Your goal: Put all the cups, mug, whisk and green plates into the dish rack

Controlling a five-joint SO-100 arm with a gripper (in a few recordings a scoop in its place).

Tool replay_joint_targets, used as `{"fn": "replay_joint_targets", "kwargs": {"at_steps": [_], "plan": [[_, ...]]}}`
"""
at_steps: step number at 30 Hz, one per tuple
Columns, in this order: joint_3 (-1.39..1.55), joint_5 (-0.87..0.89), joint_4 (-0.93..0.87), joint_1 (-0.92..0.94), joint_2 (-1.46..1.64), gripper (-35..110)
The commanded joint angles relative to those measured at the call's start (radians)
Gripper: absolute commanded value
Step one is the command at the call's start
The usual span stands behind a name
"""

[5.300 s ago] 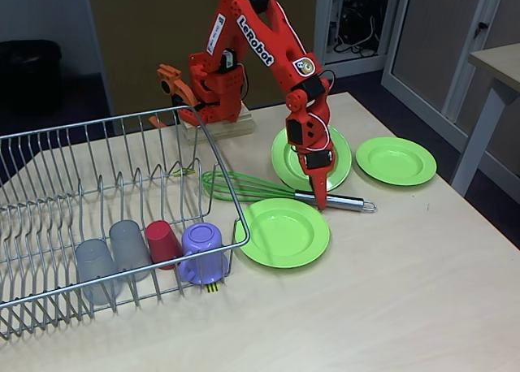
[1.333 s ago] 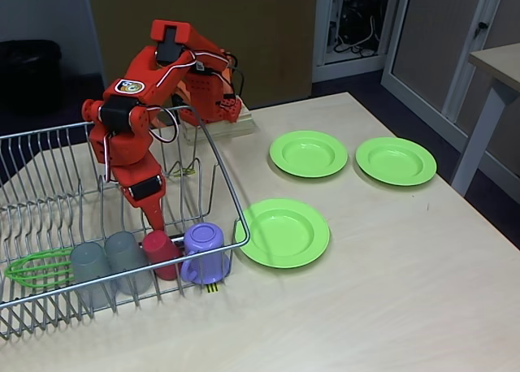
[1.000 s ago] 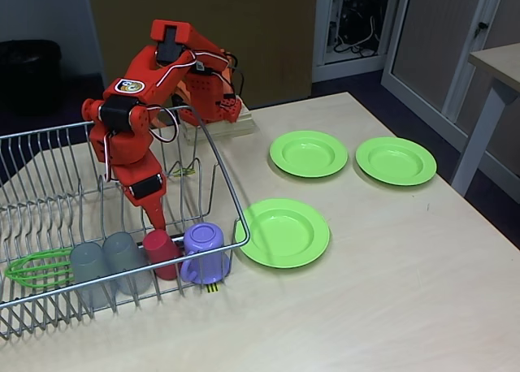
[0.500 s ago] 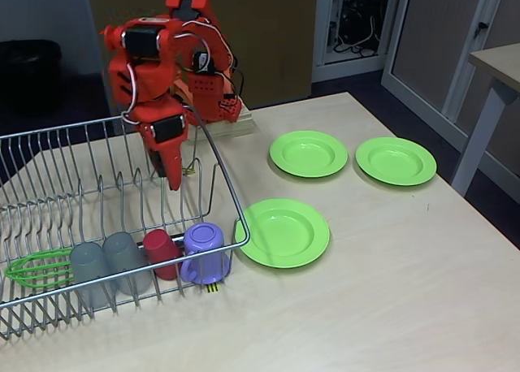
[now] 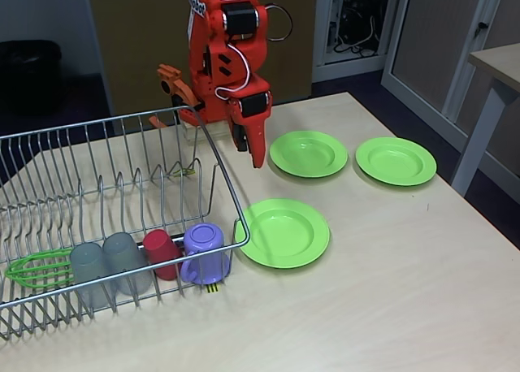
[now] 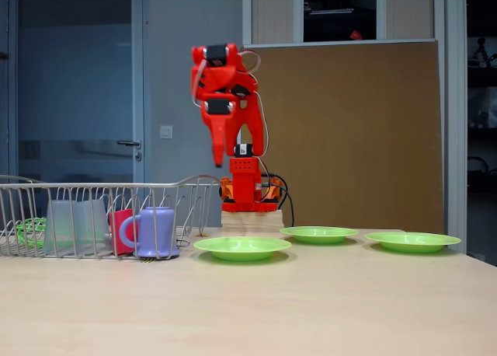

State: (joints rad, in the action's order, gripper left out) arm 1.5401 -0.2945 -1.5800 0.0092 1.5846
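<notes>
Above the table (image 5: 390,291), pincer (image 5: 254,149) has swung from rack (image 5: 97,185) toward plates (image 5: 309,153).

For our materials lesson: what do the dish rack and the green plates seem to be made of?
Dish rack: likely metal wire, silvery and shiny, with thin solid bars. Green plates: probably plastic, smooth with a soft sheen, uniformly lime coloured.

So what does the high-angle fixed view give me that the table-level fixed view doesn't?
From above: the rack's prong rows, the plates' wells, and the whisk lying beside the grey cups. From table level: the tool hangs well above the table, and the plates sit flat. Both show the red cup and mug racked and three plates on the table.
</notes>
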Motion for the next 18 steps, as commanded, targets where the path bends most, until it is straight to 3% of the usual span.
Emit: {"fn": "replay_joint_targets", "kwargs": {"at_steps": [1,10,18], "plan": [[0.170,0.133,0.100,-0.067,0.078,26],[0.448,0.367,0.383,-0.198,0.048,29],[0.509,0.426,0.591,-0.236,-0.081,30]]}}
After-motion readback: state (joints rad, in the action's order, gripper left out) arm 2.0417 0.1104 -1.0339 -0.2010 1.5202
